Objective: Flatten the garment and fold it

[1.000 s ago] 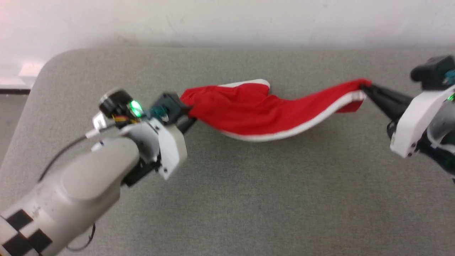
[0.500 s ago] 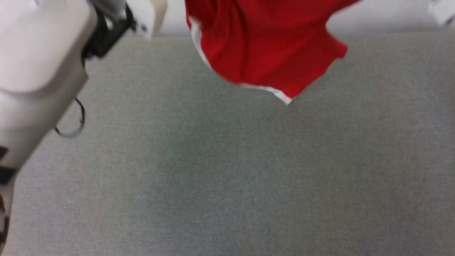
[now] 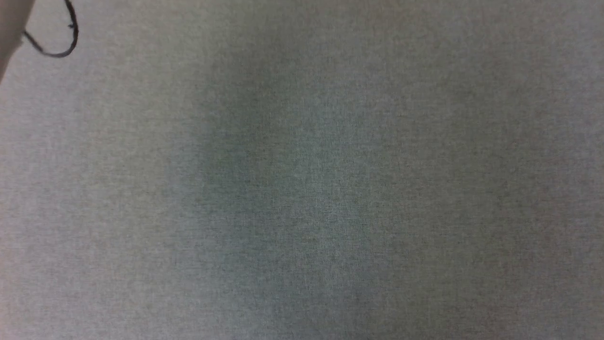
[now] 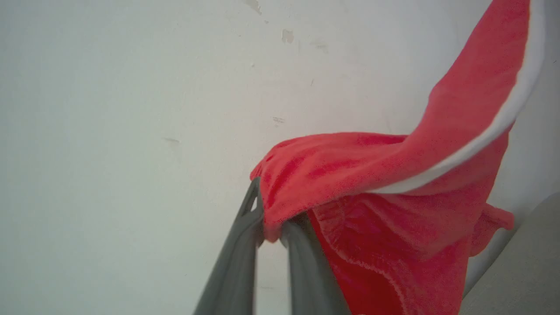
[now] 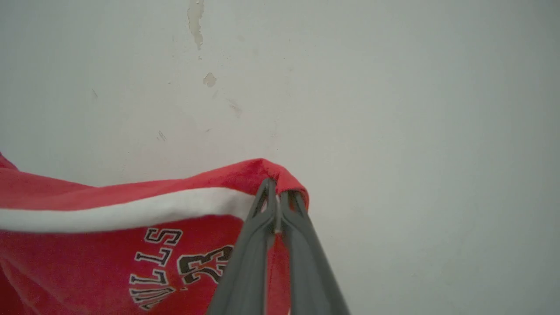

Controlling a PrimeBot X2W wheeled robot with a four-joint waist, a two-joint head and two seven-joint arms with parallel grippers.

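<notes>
- two corners of the garment (image 5: 87, 258) are clamped, one by the left gripper (image 4: 273, 218), one by the right gripper (image 5: 278, 192); it hangs before the wall (image 4: 131, 109).
- judged light, limp, sag-prone; grip thick hemmed edges.

The counter (image 3: 424, 264) has a grey, finely woven fabric top, plain and even in tone. A soft, darker shadow (image 3: 283, 170) lies across its middle. In the left wrist view, a rounded grey corner of the counter (image 4: 523, 267) shows at the lower right.
</notes>
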